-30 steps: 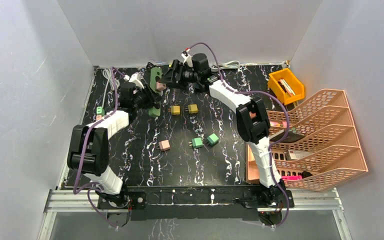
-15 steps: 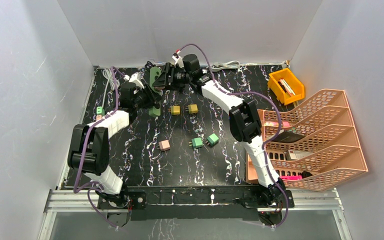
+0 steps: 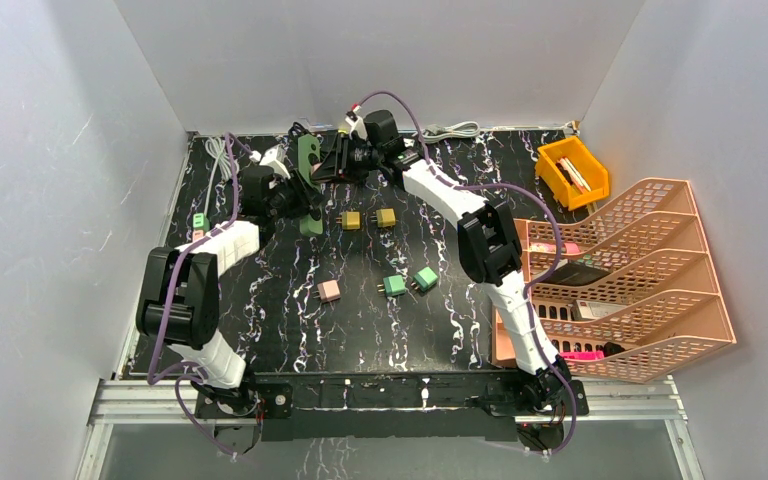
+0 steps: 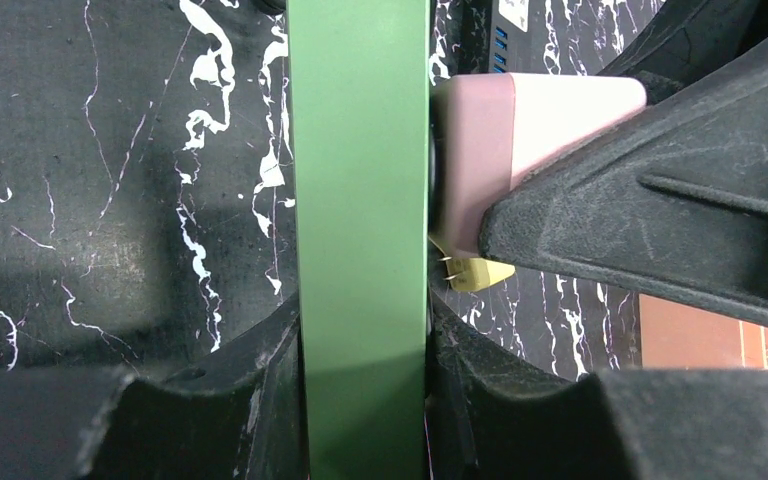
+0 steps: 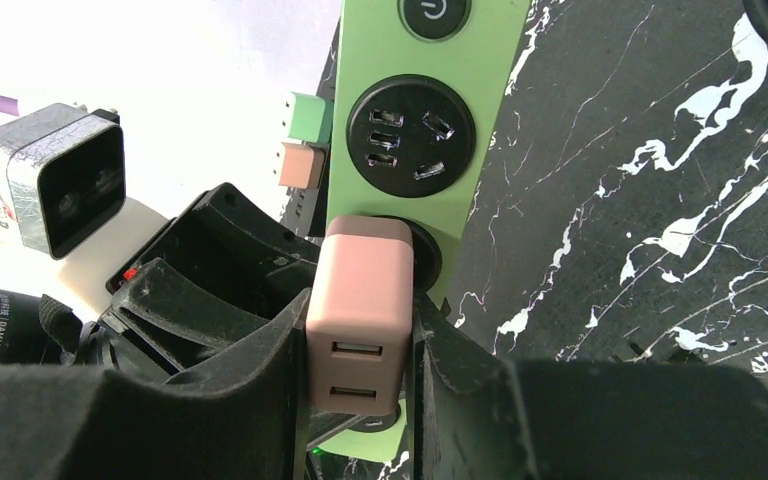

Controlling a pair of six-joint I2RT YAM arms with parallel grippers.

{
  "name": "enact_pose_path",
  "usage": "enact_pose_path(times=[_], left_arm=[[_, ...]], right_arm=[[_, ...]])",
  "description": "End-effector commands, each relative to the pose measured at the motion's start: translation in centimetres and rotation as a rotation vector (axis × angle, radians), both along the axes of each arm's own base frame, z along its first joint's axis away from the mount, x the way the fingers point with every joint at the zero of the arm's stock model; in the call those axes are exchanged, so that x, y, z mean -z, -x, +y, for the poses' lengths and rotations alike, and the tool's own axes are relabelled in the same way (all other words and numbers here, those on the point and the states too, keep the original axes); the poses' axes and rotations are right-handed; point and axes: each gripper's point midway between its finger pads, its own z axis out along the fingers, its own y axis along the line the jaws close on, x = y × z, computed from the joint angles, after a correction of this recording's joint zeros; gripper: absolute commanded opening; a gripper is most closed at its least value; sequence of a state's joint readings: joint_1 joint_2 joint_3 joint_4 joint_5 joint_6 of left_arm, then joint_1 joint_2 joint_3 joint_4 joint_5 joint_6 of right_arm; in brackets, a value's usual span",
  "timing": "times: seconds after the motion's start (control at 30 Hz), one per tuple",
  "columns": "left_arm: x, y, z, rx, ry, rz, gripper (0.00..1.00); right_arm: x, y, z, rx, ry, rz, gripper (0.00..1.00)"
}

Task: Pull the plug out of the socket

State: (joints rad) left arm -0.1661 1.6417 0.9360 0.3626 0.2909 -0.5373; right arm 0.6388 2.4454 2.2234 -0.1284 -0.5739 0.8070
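Tabletop [image 3: 360, 330]: left fingers [image 4: 210, 420] grip socket [image 4: 360, 200], right fingers [image 5: 480, 400] plug [image 5: 360, 300].

**A:** What holds everything?

**B:** A black table [image 3: 260, 320] with white marble veins.

**A:** What lies on it?

**B:** Two yellow plugs [image 3: 350, 220] sit side by side towards the back. Two green plugs [image 3: 394, 286] and a pink plug [image 3: 329, 291] lie near the middle. A yellow bin [image 3: 573, 172] stands in the back right corner and pink file trays [image 3: 640, 290] along the right edge. A white cable [image 3: 457, 130] runs along the back edge.
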Motion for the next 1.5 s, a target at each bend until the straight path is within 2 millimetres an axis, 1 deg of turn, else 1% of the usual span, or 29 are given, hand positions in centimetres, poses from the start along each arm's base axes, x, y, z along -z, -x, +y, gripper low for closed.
enact_pose_path(times=[0.0, 0.07, 0.1, 0.13, 0.17, 0.2, 0.27, 0.3, 0.37, 0.47, 0.5, 0.57, 0.6, 0.63, 0.67, 0.7, 0.73, 0.8, 0.83, 0.87, 0.9, 1.0, 1.13, 1.17, 1.2, 1.23, 1.27, 1.37, 1.47], left_arm=[[-3.8, -1.5, 0.3, -0.014, -0.011, -0.108, 0.0], [-3.2, -1.7, 1.2, -0.052, -0.024, -0.084, 0.0], [-2.9, -1.9, 1.7, -0.073, -0.035, -0.073, 0.0], [-2.6, -2.0, 2.2, -0.091, -0.05, -0.06, 0.0], [-2.6, -2.3, 2.6, -0.111, -0.067, -0.053, 0.0], [-2.4, -2.4, 2.9, -0.122, -0.081, -0.043, 0.0], [-2.2, -2.7, 3.3, -0.135, -0.105, -0.029, 0.0], [-2.1, -2.9, 3.5, -0.138, -0.114, -0.025, 0.0], [-1.9, -3.3, 3.7, -0.135, -0.128, -0.022, 0.0], [-1.5, -3.8, 3.8, -0.116, -0.138, -0.014, 0.0], [-1.0, -4.0, 3.8, -0.105, -0.143, -0.001, 0.0], [-0.4, -4.5, 4.0, -0.096, -0.151, 0.017, 0.0], [0.0, -4.6, 4.1, -0.091, -0.15, 0.027, 0.0], [0.3, -4.8, 4.3, -0.087, -0.148, 0.034, 0.0], [0.9, -4.9, 4.4, -0.084, -0.149, 0.047, 0.0], [1.4, -5.1, 4.7, -0.084, -0.151, 0.062, 0.0], [1.8, -5.3, 4.8, -0.084, -0.151, 0.074, 0.0], [2.7, -5.6, 5.1, -0.09, -0.153, 0.093, 0.0], [3.0, -5.8, 5.1, -0.089, -0.155, 0.096, 0.0], [3.2, -5.9, 5.1, -0.084, -0.159, 0.096, 0.0], [3.3, -6.2, 5.2, -0.081, -0.164, 0.091, 0.0], [3.2, -7.0, 5.7, -0.035, -0.154, 0.05, 0.0], [3.5, -8.7, 6.8, 0.055, -0.06, 0.024, 0.0], [3.3, -9.6, 7.0, 0.082, -0.028, 0.024, 0.0], [4.5, -9.8, 7.4, 0.09, -0.013, 0.06, 0.0], [4.1, -10.8, 7.6, 0.1, 0.001, 0.057, 0.0], [4.6, -11.4, 8.0, 0.095, 0.007, 0.072, 0.0], [5.6, -13.0, 9.1, 0.07, 0.011, 0.091, 0.0], [6.5, -14.2, 10.1, 0.05, 0.003, 0.116, 0.0]], right_arm=[[-6.0, 0.8, -0.4, -0.109, -0.165, -0.101, 0.0], [-8.0, 1.2, -1.2, -0.149, -0.26, -0.07, 0.0], [-8.2, 0.7, -1.4, -0.133, -0.24, -0.085, 0.0], [-8.2, 0.0, -1.5, -0.089, -0.167, -0.114, 0.0], [-6.9, -0.4, -2.0, -0.032, -0.03, -0.135, 0.0], [-7.4, -1.4, -2.2, 0.042, 0.054, -0.243, 0.0], [-7.3, -1.7, -3.3, 0.151, 0.247, -0.376, 0.0], [-7.5, -1.5, -3.6, 0.17, 0.283, -0.417, 0.0], [-7.5, -0.4, -3.5, 0.102, 0.207, -0.409, 0.0], [-9.6, 2.6, -3.4, -0.15, -0.221, -0.167, 0.0], [-9.4, 2.9, -3.7, -0.192, -0.268, -0.096, 0.0], [-6.6, -0.2, -4.1, -0.048, -0.062, -0.15, 0.0], [-6.0, -0.7, -4.3, -0.002, 0.052, -0.214, 0.0], [-6.6, 0.3, -4.0, -0.038, 0.058, -0.254, 0.0], [-7.7, 1.2, -3.8, -0.088, -0.023, -0.258, 0.0], [-8.3, 1.1, -4.0, -0.071, -0.068, -0.241, 0.0], [-7.8, 0.1, -4.7, 0.017, 0.023, -0.22, 0.0], [-7.6, -1.0, -5.3, 0.111, 0.213, -0.373, 0.0], [-8.3, -0.4, -4.7, 0.048, 0.141, -0.399, 0.0], [-8.9, 0.8, -4.4, -0.038, 0.005, -0.348, 0.0], [-8.9, 1.0, -4.8, -0.055, -0.075, -0.239, 0.0], [-6.4, 0.0, -5.9, -0.037, 0.011, -0.215, 0.0], [-4.0, 2.4, -6.7, -0.096, 0.022, -0.197, 0.0], [-3.0, 3.1, -7.0, -0.101, 0.032, -0.188, 0.0], [-2.1, 3.8, -7.4, -0.107, 0.042, -0.174, 0.0], [-1.0, 4.7, -7.7, -0.116, 0.054, -0.156, 0.0], [-0.9, 5.3, -7.9, -0.122, 0.055, -0.16, 0.0], [0.8, 8.0, -8.4, -0.134, 0.092, -0.153, 0.0], [2.1, 11.4, -7.9, -0.191, 0.125, -0.161, 0.0]])
